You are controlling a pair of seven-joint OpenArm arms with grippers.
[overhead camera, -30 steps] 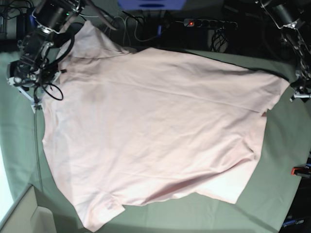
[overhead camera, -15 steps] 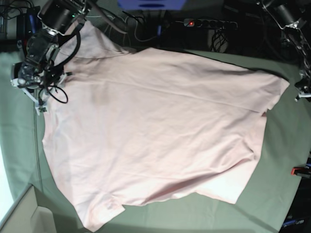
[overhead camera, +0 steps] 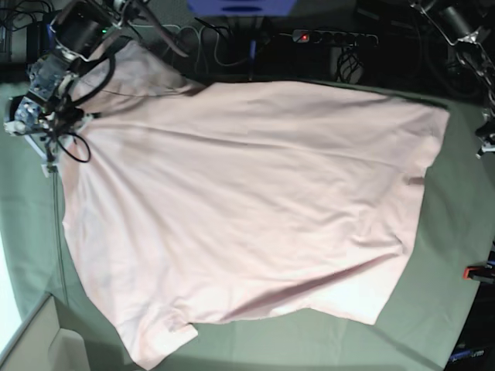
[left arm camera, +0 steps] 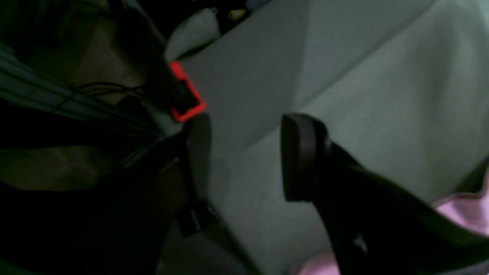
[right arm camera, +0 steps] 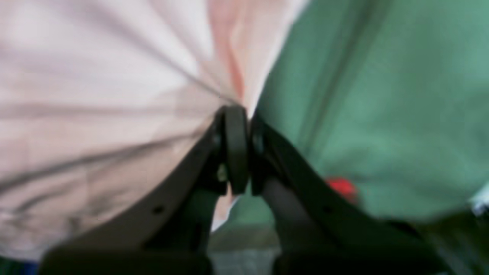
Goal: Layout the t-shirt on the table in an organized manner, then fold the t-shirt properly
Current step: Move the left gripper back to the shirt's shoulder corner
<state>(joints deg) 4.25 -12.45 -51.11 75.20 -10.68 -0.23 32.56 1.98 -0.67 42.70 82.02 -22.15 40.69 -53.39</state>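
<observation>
The pale pink t-shirt (overhead camera: 247,209) lies spread with its plain side up over most of the grey-green table (overhead camera: 452,247); no lettering shows. My right gripper (right arm camera: 237,110) is shut on the shirt's edge (right arm camera: 114,95), and folds fan out from the pinch. In the base view this gripper (overhead camera: 49,158) sits at the shirt's far left edge. My left gripper (left arm camera: 248,152) hangs open over bare table cloth (left arm camera: 344,57), nothing between its fingers. A bit of pink shirt (left arm camera: 462,210) shows behind one finger. In the base view the left arm (overhead camera: 486,139) is at the right edge, apart from the shirt.
A red clamp (overhead camera: 478,272) grips the table's right edge, and the left wrist view shows a red clamp (left arm camera: 185,95) too. A power strip (overhead camera: 332,36) and cables lie beyond the far edge. A cardboard box (overhead camera: 39,340) stands at the near left corner.
My right gripper has shut on the shirt's left edge and drawn it left and back. The shirt's right side slid left and lies flatter. The left arm barely moved.
</observation>
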